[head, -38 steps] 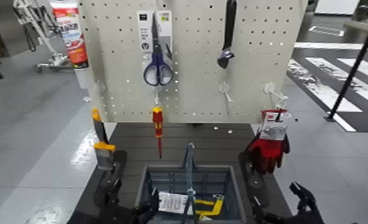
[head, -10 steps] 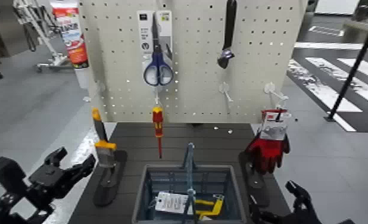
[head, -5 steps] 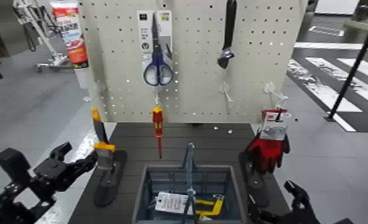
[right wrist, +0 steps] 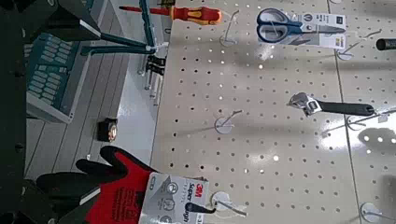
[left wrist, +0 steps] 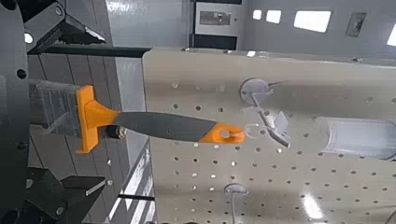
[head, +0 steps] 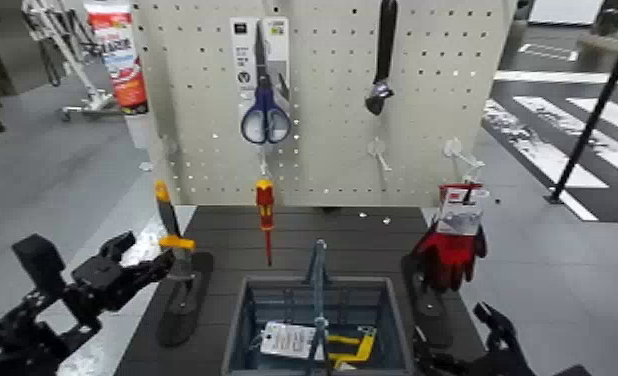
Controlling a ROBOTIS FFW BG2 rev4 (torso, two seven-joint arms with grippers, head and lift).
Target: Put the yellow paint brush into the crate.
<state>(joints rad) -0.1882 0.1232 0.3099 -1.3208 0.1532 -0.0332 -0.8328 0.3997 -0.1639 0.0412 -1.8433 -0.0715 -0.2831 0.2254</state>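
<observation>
The yellow paint brush [head: 170, 235] hangs head down at the pegboard's left edge, above the table's left side. In the left wrist view the yellow paint brush [left wrist: 159, 126] shows close, its orange tip on a hook. My left gripper [head: 143, 258] is open just left of the brush's yellow band and head, not closed on it. The grey-blue crate [head: 235, 320] stands at the table's front middle, with its thin upright handle; it also shows in the right wrist view [right wrist: 56, 65]. My right gripper [head: 495, 335] waits low at the front right.
A red-and-yellow screwdriver [head: 265, 215], blue scissors [head: 264, 105], a dark wrench [head: 381, 60] and red gloves [head: 451, 248] hang on the pegboard [head: 323, 150]. A white tag [head: 291, 340] and a yellow item [head: 351, 346] lie in the crate. The dark table [head: 363, 245] ends close to the brush.
My left arm has come up from beside the crate to the table's left side and has moved right, closer to the brush. The right arm has barely moved.
</observation>
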